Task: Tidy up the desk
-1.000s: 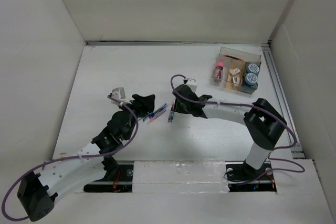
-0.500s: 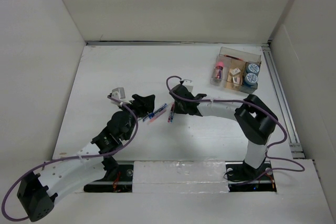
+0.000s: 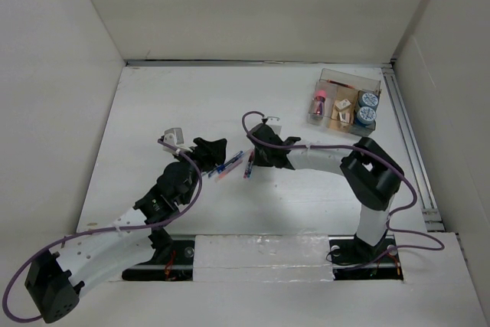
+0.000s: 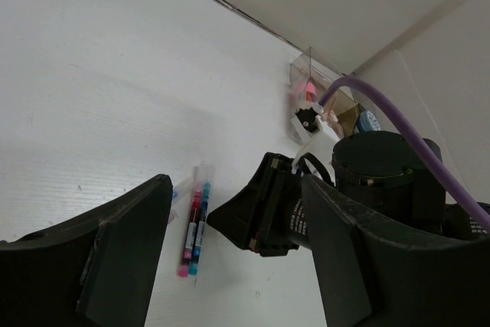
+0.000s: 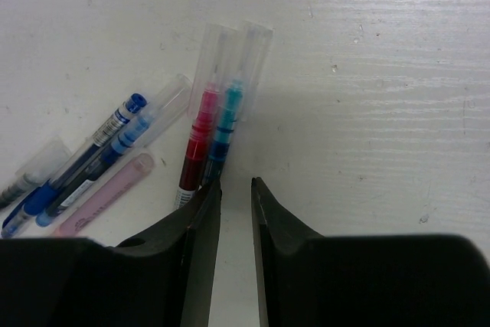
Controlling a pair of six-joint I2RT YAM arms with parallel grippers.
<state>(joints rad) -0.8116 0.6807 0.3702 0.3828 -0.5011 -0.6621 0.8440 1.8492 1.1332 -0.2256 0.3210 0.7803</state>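
On the white desk [image 3: 191, 105] lie a red pen [image 5: 200, 132] and a teal pen [image 5: 226, 124] side by side, with clear caps. Two blue pens [image 5: 99, 151] and a pink one [image 5: 103, 193] lie to their left. My right gripper [image 5: 235, 183] is low over the desk, jaws a narrow gap apart with only bare desk between them. Its left finger sits over the near ends of the red and teal pens. My left gripper [image 4: 233, 189] stands wide open and holds nothing. It faces the right gripper [image 3: 255, 157] across the pens [image 4: 191, 227].
A clear compartmented tray [image 3: 348, 101] at the back right holds a pink bottle [image 3: 318, 101], small wooden blocks and two blue round items. White wall panels enclose the desk on three sides. A metal rail [image 3: 406, 135] runs along the right edge.
My right arm's elbow has swung left and its jaws have narrowed beside the red and teal pens. The left arm and the pens have stayed put.
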